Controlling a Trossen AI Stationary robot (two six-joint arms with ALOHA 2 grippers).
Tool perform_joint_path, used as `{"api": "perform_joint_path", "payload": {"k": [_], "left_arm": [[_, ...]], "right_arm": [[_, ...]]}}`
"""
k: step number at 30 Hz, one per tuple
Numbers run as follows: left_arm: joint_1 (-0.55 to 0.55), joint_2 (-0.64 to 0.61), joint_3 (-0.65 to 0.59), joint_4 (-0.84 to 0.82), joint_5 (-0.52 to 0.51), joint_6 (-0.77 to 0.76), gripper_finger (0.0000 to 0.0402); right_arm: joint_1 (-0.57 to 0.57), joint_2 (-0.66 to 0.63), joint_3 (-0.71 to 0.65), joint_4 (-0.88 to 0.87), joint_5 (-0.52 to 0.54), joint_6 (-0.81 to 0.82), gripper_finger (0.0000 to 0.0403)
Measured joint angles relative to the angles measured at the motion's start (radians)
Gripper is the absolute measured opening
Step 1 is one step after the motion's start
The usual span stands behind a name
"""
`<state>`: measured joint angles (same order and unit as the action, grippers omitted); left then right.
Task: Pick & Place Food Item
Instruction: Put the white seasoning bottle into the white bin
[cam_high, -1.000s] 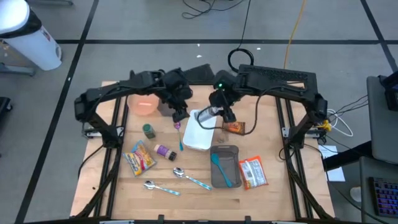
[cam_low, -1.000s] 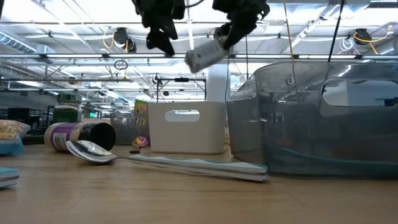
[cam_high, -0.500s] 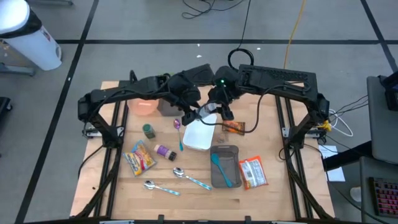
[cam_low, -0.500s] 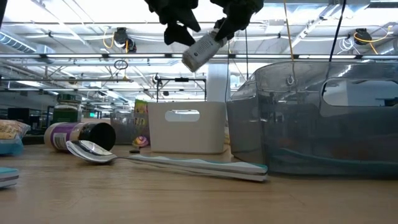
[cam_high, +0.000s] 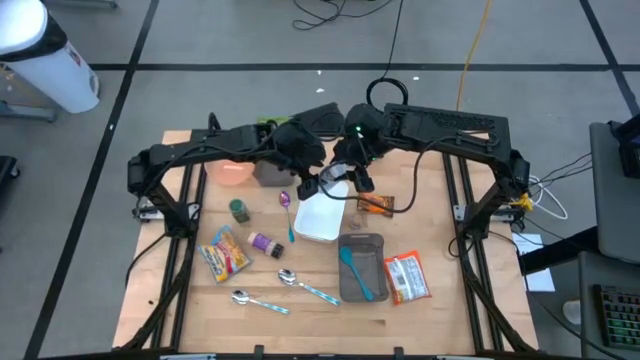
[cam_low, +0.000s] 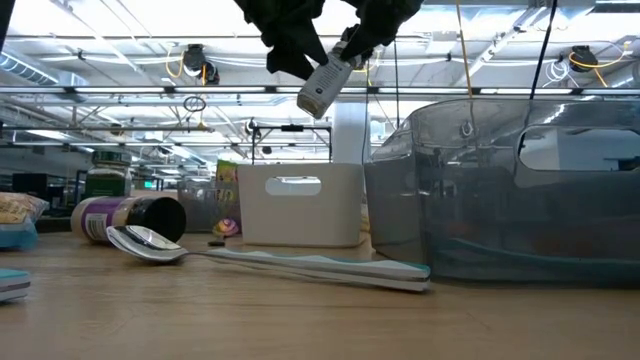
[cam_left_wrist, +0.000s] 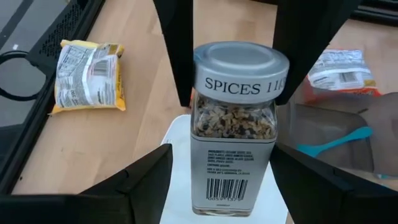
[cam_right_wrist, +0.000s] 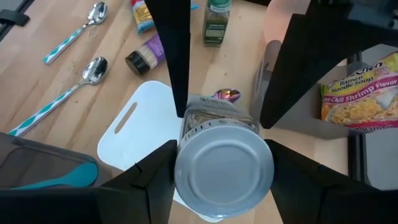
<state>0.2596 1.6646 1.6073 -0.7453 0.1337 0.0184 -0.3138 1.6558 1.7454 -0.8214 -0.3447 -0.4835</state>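
Observation:
A glass spice jar (cam_left_wrist: 233, 124) with a silver cap hangs in the air over the white container (cam_high: 322, 218), near the table's middle. My right gripper (cam_right_wrist: 222, 149) is shut on its cap end. My left gripper (cam_left_wrist: 224, 154) stands open at the jar's base end. Its fingers (cam_right_wrist: 177, 56) stand on either side of the glass body with a gap showing on one side. In the low view the jar (cam_low: 325, 85) slants, base lower. My right gripper pinches the silver cap's rim (cam_right_wrist: 186, 163) between its two fingers, one on each side. The fingers slant down from the table's far right and run along the jar's axis. The jar is lifted clear and points away from the gripper, its base (cam_left_wrist: 230, 199) the lower end.
A grey bin (cam_high: 362, 268) holds a teal spoon. Noodle packets (cam_high: 405, 277) (cam_high: 225, 252) (cam_high: 378, 204), two small spice jars (cam_high: 240, 210) (cam_high: 265, 243), spoons (cam_high: 305, 287) (cam_high: 258, 300), a pink bowl (cam_high: 232, 170) and a grey container (cam_high: 268, 172) lie around.
My left gripper has gone toward the table's right edge and tipped, reaching the jar so that its open fingers now flank the base end. The jar, held by my right gripper, has tipped steeper, cap end higher, and stayed over the white container.

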Motion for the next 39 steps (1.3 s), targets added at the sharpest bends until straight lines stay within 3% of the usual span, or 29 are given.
{"api": "perform_joint_path", "payload": {"k": [16,26,39], "left_arm": [[0.005,0.0,0.0,-0.011,-0.003,-0.002,0.0271],[0.05,-0.173,0.0,-0.105,0.014,-0.031,0.0271],[0.195,-0.345,0.001,-0.112,0.031,-0.1,0.0271]], "right_arm": [[-0.016,0.0,0.0,-0.003,-0.002,-0.002,0.0201],[-0.045,0.005,0.0,-0.026,0.002,-0.004,0.0201],[-0.014,0.145,-0.001,-0.024,0.035,0.028,0.0201]]}}
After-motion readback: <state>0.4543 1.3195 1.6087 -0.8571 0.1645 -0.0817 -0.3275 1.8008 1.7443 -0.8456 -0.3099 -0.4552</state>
